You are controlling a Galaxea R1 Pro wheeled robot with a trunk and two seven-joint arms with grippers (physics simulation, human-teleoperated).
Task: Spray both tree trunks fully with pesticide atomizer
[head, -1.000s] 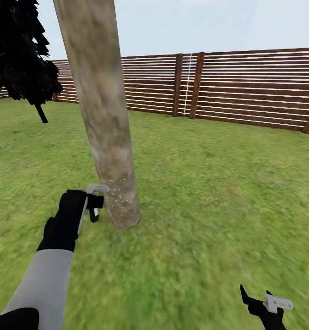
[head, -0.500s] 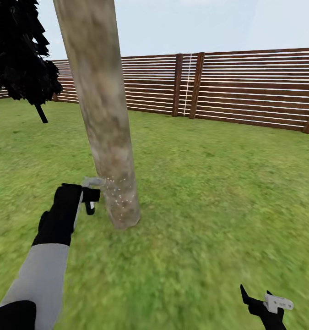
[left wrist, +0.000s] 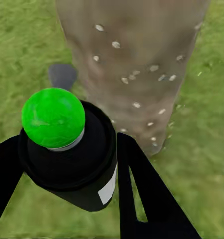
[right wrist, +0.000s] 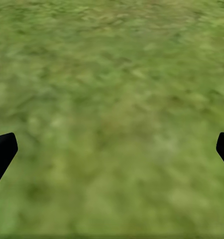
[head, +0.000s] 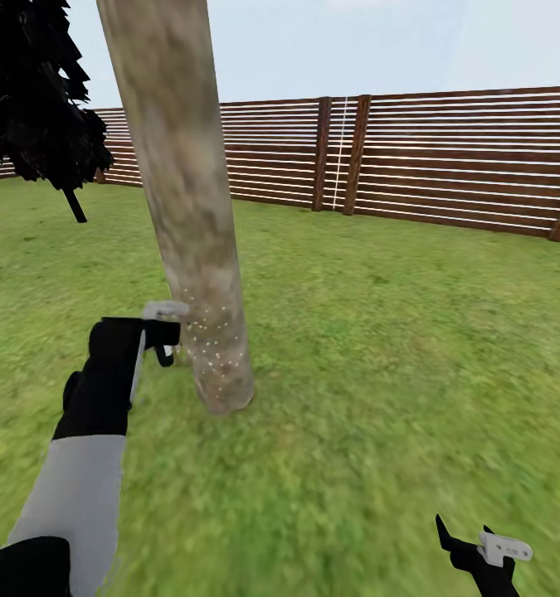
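A thick mottled grey-beige tree trunk (head: 188, 207) rises from the grass in the head view, its lower part dotted with small white specks. My left gripper (head: 165, 336) hangs just left of that speckled part, shut on the pesticide atomizer (left wrist: 69, 147), a dark bottle with a green top and a whitish label. In the left wrist view the tree trunk (left wrist: 137, 64) stands close ahead of the bottle, covered in pale specks. My right gripper (head: 487, 547) hovers low at the front right over grass, open and holding nothing, its fingertips (right wrist: 2, 152) far apart.
A brown slat fence (head: 429, 157) runs across the back of the lawn. Dark jagged foliage (head: 35, 91) hangs at the far left. Grass floor (head: 379, 348) stretches to the right of the trunk.
My left gripper has risen along the trunk with the atomizer and shifted slightly left. The speckled patch on the trunk now reaches higher. The right gripper has not moved.
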